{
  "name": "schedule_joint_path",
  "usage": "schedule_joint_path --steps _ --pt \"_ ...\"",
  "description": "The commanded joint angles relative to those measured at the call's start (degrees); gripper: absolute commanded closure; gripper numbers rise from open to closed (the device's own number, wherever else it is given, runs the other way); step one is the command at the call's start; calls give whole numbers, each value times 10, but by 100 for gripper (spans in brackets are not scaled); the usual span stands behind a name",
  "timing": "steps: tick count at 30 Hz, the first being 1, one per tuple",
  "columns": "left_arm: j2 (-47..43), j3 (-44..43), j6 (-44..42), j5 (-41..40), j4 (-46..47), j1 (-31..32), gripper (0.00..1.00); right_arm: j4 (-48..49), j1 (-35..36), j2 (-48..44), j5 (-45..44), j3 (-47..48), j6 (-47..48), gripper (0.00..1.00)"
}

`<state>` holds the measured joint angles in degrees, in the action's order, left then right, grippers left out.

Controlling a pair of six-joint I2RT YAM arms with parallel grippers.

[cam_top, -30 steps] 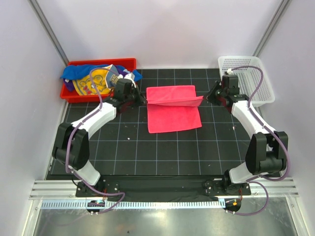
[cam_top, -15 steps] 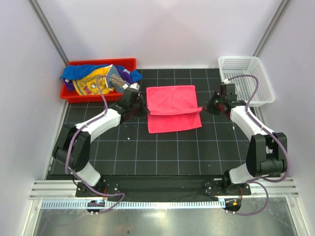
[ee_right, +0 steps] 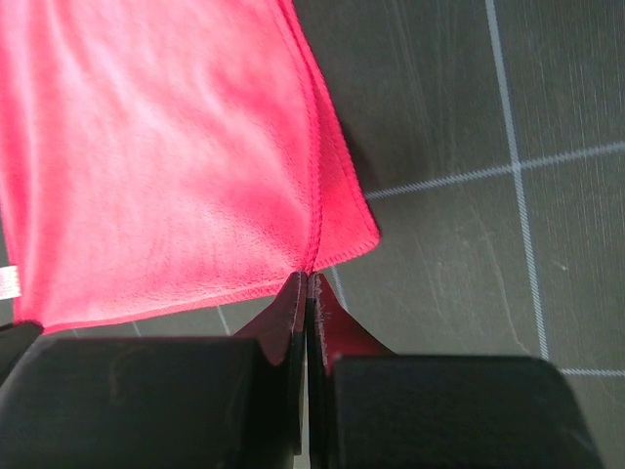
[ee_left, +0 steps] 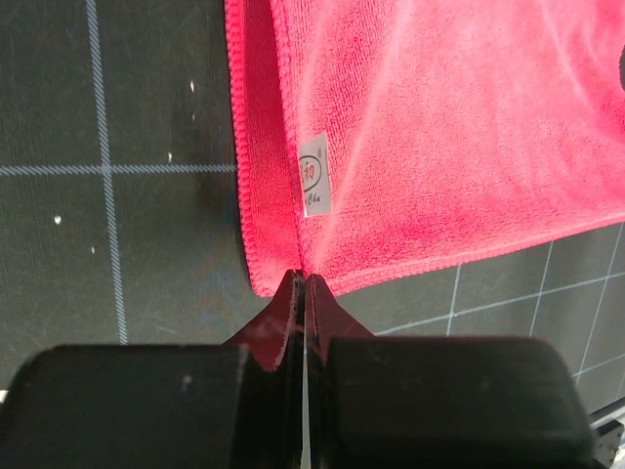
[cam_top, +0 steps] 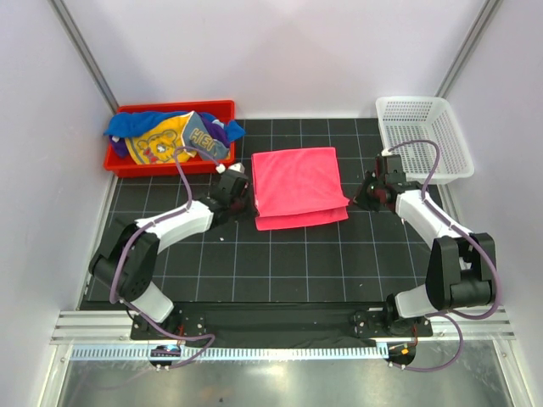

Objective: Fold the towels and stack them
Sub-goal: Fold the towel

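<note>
In the middle of the black gridded rubber mat (cam_top: 297,263), a hot pink terry hand towel (cam_top: 297,174) is lying doubled over. Its upper layer is stopping just short of the lower layer's near hem, so a thin strip is showing beneath. The left gripper (ee_left: 300,278) is clamping the near left corner of the upper layer between its flat black fingers. The right gripper (ee_right: 307,278) is pinching the near right corner the same way, and both sets of jaws are squeezed tight with only cloth between them. The towel is looking light, thin and limp, with a fine looped pile, a stitched overlock hem and a small white sewn label (ee_left: 314,188) near its left edge. It is probably going to sag wherever it is unsupported and cling a little to itself. Corners and hems are therefore looking like the safest places to take hold, with both ends moved together to keep the fold square. At the far left, a red rectangular plastic bin (cam_top: 136,167) is holding a rumpled heap of further towels (cam_top: 161,136) in bright blue, yellow-orange and purple. A white plastic mesh basket (cam_top: 424,127) is standing at the far right.
</note>
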<state>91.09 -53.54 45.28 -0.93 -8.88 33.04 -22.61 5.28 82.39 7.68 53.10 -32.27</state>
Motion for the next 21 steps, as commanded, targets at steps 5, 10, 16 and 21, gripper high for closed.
schedule_joint_path --steps 5,10,16,21 --pt "-20 12 12 -24 3 14 100 -3 2 -14 -7 -36 15 99" --pt "-11 12 12 -23 0 17 100 3 3 -8 -9 -50 19 99" --pt "7 12 10 -22 -3 18 81 6 3 -3 -9 -59 19 83" --pt "-7 -3 -7 -30 -26 18 58 -11 2 -21 -22 -37 22 69"
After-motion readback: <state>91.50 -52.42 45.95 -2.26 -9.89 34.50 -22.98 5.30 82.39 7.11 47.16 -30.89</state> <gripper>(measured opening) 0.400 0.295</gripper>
